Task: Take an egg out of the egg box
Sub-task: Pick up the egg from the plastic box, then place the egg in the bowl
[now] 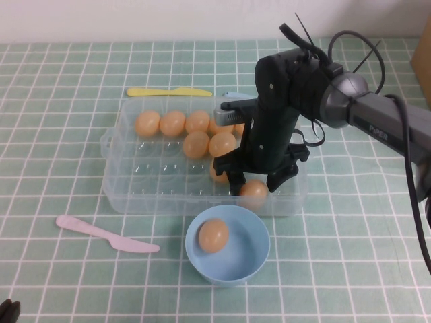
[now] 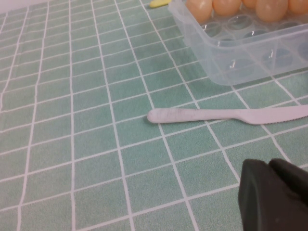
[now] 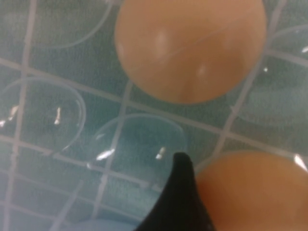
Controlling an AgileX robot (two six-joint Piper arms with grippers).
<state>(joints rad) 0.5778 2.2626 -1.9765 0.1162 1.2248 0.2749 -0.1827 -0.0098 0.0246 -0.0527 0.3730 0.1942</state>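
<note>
Clear plastic egg box [image 1: 128, 176] sits mid-table on the green checked cloth [image 1: 60, 101]; we count eggs along its far row and a couple just nearer. Right gripper [image 1: 256, 180] is down inside the box at its 5 o'clock corner, fingers spread either side of the egg [image 1: 254, 192] in a near-row cup. From the right wrist view one black fingertip [image 3: 180, 202] lies right against that egg [image 3: 250, 192], with another egg [image 3: 190, 48] in the next cup; we cannot tell if the far finger touches, so we log it as spread, not gripping. Egg is seated in the box, not lifted.

Light-blue bowl [image 1: 259, 259] stands just outside the box at 6 o'clock, one egg [image 1: 213, 235] inside it. Pink plastic knife [image 1: 101, 235] lies at 7 o'clock from the box, also seen in the left wrist view [image 2: 226, 114]. Yellow knife [image 1: 168, 91] lies along the box's far edge at 12 o'clock.

Left gripper [image 1: 8, 311] is at the table's near-left corner, well apart from everything; its pincer is closed.
</note>
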